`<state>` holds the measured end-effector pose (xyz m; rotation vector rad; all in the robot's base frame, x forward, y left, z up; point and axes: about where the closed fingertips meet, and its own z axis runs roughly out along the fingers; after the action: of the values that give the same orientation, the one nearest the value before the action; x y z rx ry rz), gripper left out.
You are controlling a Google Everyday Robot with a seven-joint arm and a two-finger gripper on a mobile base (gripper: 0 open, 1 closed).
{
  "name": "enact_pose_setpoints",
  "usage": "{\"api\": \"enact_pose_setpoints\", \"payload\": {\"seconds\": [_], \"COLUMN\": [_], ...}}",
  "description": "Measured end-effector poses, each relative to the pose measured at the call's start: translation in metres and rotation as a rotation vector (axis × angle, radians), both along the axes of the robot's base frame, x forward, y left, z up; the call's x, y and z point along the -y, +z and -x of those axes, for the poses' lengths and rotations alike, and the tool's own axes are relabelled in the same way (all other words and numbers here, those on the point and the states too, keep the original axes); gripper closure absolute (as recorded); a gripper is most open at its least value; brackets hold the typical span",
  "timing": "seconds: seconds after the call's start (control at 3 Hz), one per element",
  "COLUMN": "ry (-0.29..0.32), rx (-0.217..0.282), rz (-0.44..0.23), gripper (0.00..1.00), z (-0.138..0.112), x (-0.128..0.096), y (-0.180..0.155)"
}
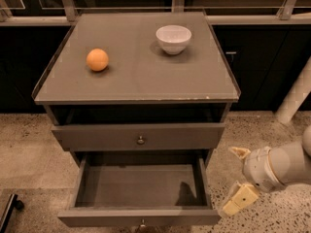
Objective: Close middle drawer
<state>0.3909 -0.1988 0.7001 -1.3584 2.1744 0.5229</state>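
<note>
Speckled terrazzo floor (29, 144), dark low cabinets (265, 67) behind, pale rail (257, 19) above, dim light

Finding orange (97, 59) left of bowl (173, 38) on cabinet top (138, 79); middle drawer (138, 187) lower centre, gripper (236, 176) lower right beside it.

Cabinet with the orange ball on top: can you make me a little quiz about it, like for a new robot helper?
1. True or false: the middle drawer is pulled out and has nothing inside.
2. In the camera view, where is the gripper? A) left of the cabinet B) right of the cabinet, low, near the pulled-out drawer C) above the cabinet top
3. How many things sit on the cabinet top?

Key
1. True.
2. B; its fingers are open.
3. Two: the orange ball and the white bowl.
</note>
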Motion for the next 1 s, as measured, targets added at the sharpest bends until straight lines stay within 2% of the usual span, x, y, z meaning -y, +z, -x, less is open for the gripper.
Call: {"api": "enact_pose_setpoints", "payload": {"seconds": [0.33, 1.0], "ry": [-0.005, -0.004], "rx": [0.006, 0.006], "rz": [0.004, 0.004], "gripper": [0.18, 0.65], "z": [-0.0021, -0.0020], "x": [0.0005, 0.0004], "y": [-0.0003, -0.0002]}}
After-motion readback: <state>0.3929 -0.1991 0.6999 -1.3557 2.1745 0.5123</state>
